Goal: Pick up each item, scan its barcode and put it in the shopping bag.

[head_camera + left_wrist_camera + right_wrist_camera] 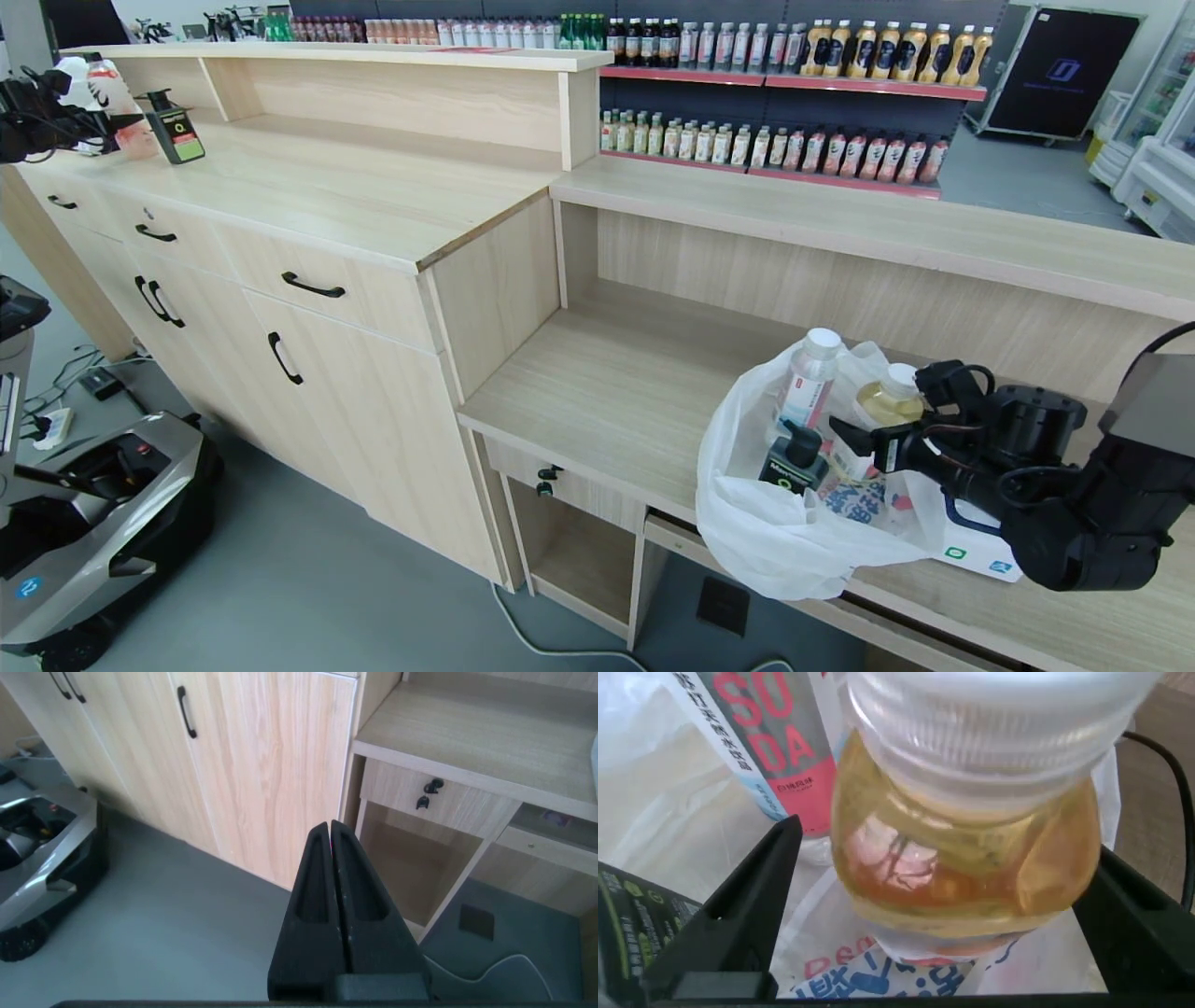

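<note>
Right wrist view is showing the right pincer (948, 840) released, straddling the amber bottle (962, 868) standing in the shopping bag (775, 541) on the near-right tabletop (616, 392); bagging seems to be finishing, calling next for lifting straight clear.

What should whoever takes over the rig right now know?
Left pincer: shut, empty, above the floor beside the cabinets.
Right pincer: open, straddling the yellow bottle inside the shopping bag.
In the bag: yellow bottle, soda bottle, black pump bottle.
Probably remaining: red-label bottle and second pump bottle on the upper counter, far left.
Scans cannot be confirmed.
</note>
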